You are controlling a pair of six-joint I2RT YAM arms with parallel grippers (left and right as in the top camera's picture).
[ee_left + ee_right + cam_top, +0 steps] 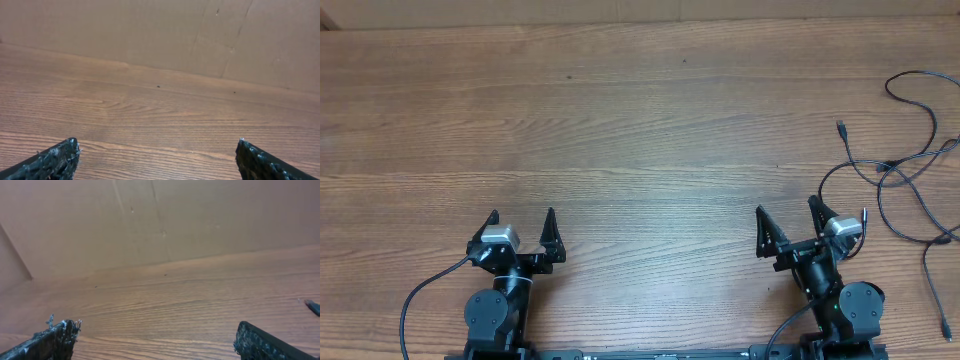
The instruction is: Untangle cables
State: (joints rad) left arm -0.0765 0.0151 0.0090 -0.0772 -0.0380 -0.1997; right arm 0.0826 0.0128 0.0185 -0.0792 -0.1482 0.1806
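Note:
The cables (910, 170) are thin black cords lying tangled in loose loops at the far right of the wooden table, with small plugs at their ends. One plug tip (312, 306) shows at the right edge of the right wrist view. My right gripper (786, 215) is open and empty, just left of the cables near the front edge. My left gripper (521, 218) is open and empty at the front left, far from the cables. No cable shows in the left wrist view.
The wooden table (620, 130) stretches across the view. A cardboard wall (200, 35) stands along its far edge. Thicker black wires (420, 295) run from the arm bases at the front.

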